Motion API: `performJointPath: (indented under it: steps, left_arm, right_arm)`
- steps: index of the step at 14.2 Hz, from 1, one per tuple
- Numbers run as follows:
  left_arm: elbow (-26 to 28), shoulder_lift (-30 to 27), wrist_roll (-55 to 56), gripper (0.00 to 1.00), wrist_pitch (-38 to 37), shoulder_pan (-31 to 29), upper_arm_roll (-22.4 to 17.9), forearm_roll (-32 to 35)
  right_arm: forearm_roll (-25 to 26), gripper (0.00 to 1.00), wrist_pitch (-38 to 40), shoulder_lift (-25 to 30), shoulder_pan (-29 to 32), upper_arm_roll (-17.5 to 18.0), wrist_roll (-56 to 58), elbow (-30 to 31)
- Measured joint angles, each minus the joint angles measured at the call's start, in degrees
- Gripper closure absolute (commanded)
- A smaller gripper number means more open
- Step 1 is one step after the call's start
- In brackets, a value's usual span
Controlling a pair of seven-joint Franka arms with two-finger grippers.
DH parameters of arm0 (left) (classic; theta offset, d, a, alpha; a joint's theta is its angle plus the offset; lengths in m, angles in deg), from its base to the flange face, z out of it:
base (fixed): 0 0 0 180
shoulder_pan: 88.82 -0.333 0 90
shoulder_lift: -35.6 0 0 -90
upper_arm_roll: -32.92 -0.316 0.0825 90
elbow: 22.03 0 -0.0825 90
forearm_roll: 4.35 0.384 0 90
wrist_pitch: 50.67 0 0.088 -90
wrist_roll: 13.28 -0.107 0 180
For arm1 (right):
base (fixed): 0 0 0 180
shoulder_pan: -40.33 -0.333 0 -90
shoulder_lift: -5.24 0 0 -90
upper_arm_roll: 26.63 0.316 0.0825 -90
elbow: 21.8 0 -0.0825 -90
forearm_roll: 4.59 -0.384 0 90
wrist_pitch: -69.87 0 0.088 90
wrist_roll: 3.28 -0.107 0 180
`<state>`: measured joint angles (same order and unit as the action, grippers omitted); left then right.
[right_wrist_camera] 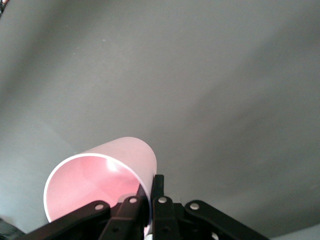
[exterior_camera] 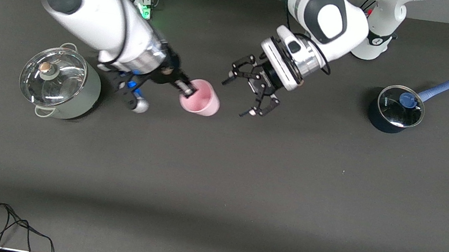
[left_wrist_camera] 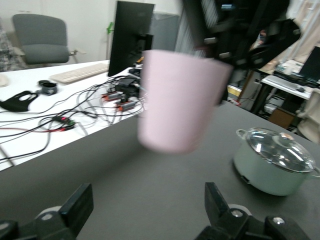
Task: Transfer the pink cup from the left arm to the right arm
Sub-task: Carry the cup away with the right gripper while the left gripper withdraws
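The right gripper (exterior_camera: 187,88) is clamped on the rim of the pink cup (exterior_camera: 202,98), one finger inside the mouth, and holds it in the air over the table (exterior_camera: 241,191); the cup looks empty (its pink inside shows bare in the right wrist view). The left gripper (exterior_camera: 253,89) hovers just beside the cup with fingers spread wide, touching nothing. Toward the right arm's end from the cup stands a lidded pale green pot; toward the left arm's end, a lidded blue-handled saucepan (exterior_camera: 396,109).
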<state>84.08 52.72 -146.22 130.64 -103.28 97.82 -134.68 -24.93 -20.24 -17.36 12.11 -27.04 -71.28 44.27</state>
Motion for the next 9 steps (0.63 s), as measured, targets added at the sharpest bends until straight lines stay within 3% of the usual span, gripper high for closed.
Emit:
performJointPath:
  steps: [3, 5, 9]
  left_arm:
    - [0.0, 2.6, -0.1, 0.01, 0.0, -0.4, -3.8, 0.2]
    - [0.1, 4.2, -0.4, 0.0, 0.0, -0.5, -6.6, 0.4]
    - [0.0, 5.7, -0.6, 0.0, -0.8, -1.3, -10.9, 5.2]
  right_arm:
    - [1.2, 1.0, 7.9, 1.9, 6.8, -1.5, 17.4, -0.8]
    - [3.1, 1.0, 11.9, 3.6, 10.8, -4.4, 31.1, -0.9]
    - [10.4, 1.0, 14.1, 5.0, 12.3, -9.4, 52.4, 1.2]
